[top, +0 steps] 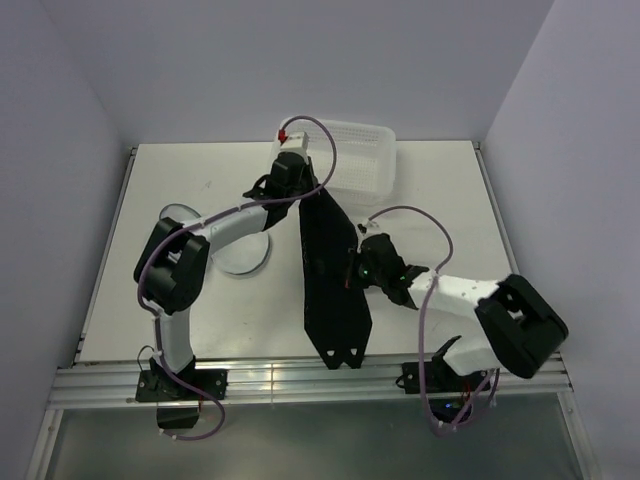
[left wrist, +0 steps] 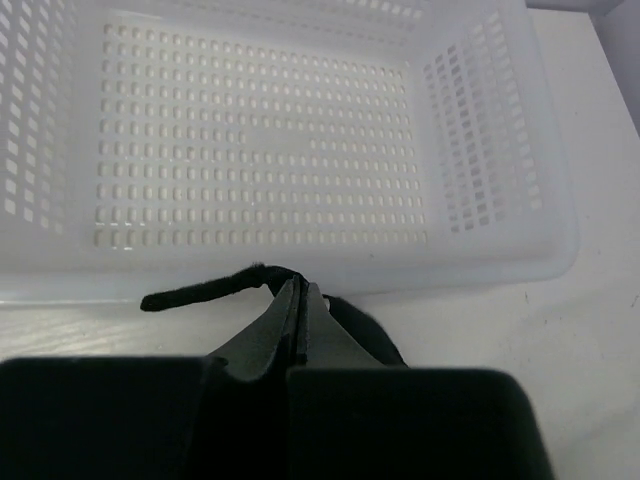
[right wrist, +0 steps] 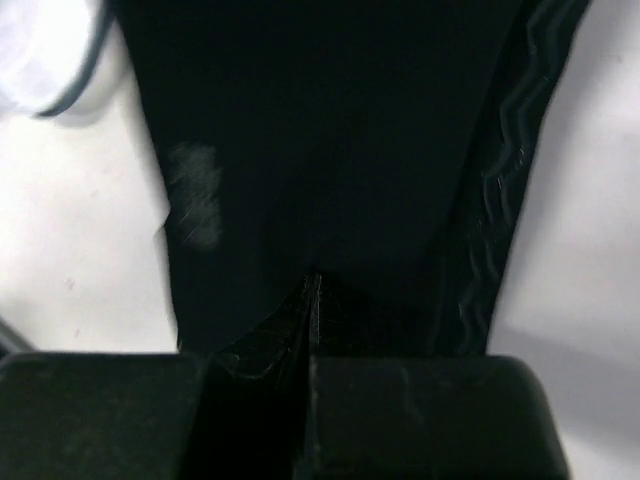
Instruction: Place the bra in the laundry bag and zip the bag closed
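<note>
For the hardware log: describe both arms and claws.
The left arm and right arm are white tubes between bulky black joint housings, each trailing a thin mauve cable. The left claw and right claw are matte black wedges. Red tab on the left wrist, green light on the right.

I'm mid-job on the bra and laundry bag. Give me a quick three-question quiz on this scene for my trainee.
1. True or false: the bra lies inside the laundry bag.
2. Multiple choice: what does the left wrist view show inside the white perforated basket? A) the bra B) nothing C) the laundry bag
3. Short answer: of the left gripper and the right gripper, which is shut on the bra?

Key:
1. False. It is stretched out over the table, beside the bag.
2. B
3. The left gripper
</note>
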Robot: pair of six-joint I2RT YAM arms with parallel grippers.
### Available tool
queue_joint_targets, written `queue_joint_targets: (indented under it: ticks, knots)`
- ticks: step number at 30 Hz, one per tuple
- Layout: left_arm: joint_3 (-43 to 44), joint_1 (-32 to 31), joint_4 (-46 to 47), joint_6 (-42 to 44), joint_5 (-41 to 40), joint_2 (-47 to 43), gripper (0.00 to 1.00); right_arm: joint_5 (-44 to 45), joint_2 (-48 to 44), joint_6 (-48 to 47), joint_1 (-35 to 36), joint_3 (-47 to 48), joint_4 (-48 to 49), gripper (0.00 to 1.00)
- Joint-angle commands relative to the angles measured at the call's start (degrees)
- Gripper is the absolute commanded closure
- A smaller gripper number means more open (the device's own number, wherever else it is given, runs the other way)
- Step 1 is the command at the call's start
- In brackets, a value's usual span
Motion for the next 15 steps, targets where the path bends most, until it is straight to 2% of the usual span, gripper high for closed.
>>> queue_joint_targets:
  ticks: [1,4,8,11,13,14,15]
  knots:
    - [4.5,0.9,2.2,2.0,2.0,-0.7,1.00,1.4,6.6,2.1,-1.1,5.8,7.3,1.00]
    - [6.4,1.6,1.6,3.0,2.9,-0.5,1.00,3.1,13.0,2.2,-2.4,13.4,7.0,1.00]
    - [5.7,2.2,3.1,3.2,4.6,-1.0,1.00,7.3,17.0,1.4,-4.0,17.8,7.8,1.00]
    - [7.2,2.5,2.0,2.9,5.7,0.5,1.00,5.2,18.9,0.8,-5.6,21.9,5.4,1.00]
    - [5.1,2.6,3.2,2.6,5.8,0.1,1.00,4.6,18.5,0.2,-5.4,21.6,5.2,0.92]
    - [4.2,2.6,3.8,2.0,5.7,-0.3,1.00,4.5,18.1,0.3,-5.4,21.1,5.3,0.82]
    - [2.5,2.8,4.3,1.6,5.8,-0.7,1.00,4.5,17.6,0.2,-5.4,20.7,5.1,0.78]
